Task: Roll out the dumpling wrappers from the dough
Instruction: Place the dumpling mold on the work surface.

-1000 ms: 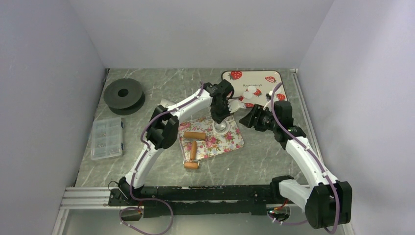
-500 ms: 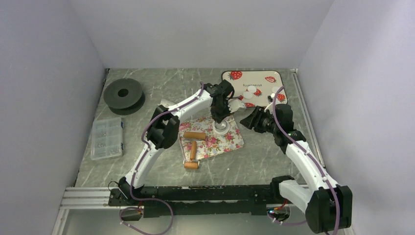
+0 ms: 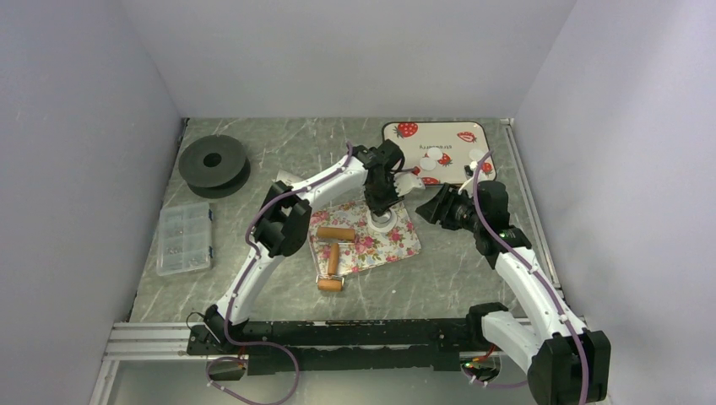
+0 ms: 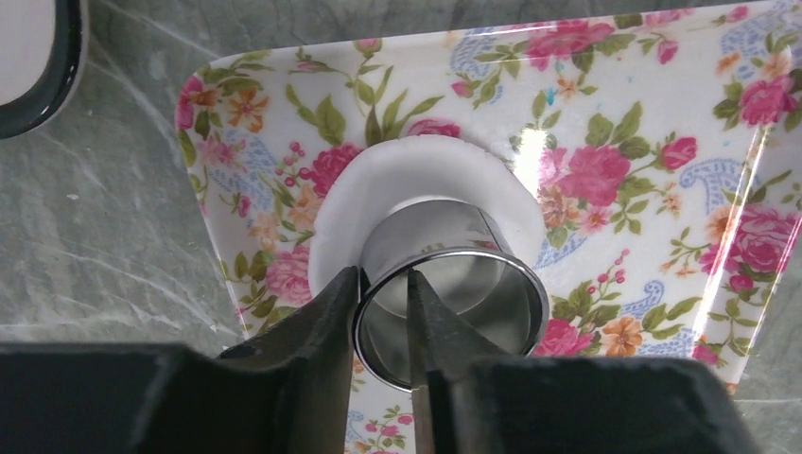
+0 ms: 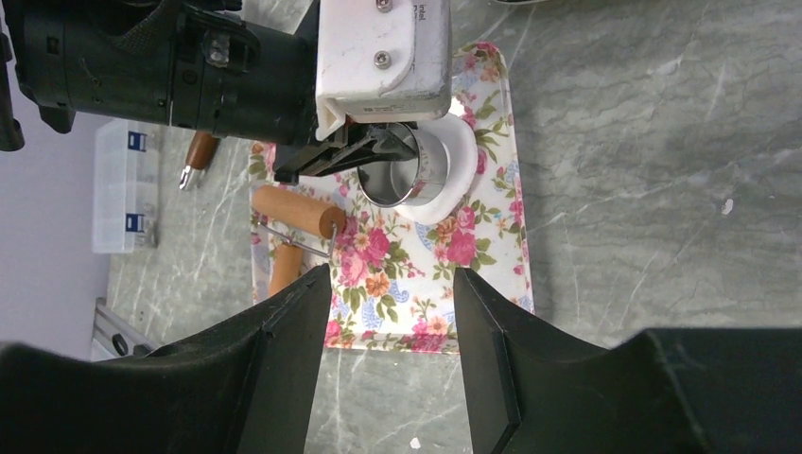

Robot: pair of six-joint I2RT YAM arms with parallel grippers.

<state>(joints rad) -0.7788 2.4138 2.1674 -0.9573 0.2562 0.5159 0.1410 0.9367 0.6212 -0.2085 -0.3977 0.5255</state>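
Right wrist: left pincer [image 5: 380, 142] slightly open astride wall of ring cutter [image 5: 418, 178] on dough [image 5: 461, 163]; roller [image 5: 293, 210] beside.

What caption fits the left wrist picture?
Jaws of the left gripper are slightly open astride the wall of the metal ring cutter standing on dough on the floral tray.

A black spool [image 3: 214, 162] sits beyond a clear parts box [image 3: 185, 238].

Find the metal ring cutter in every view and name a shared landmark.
Top external: ring cutter just right of centre.
Left wrist: ring cutter lower centre, its wall between left gripper's parted jaws.
Right wrist: ring cutter upper centre, on dough.
Shared landmark: floral tray beneath it.
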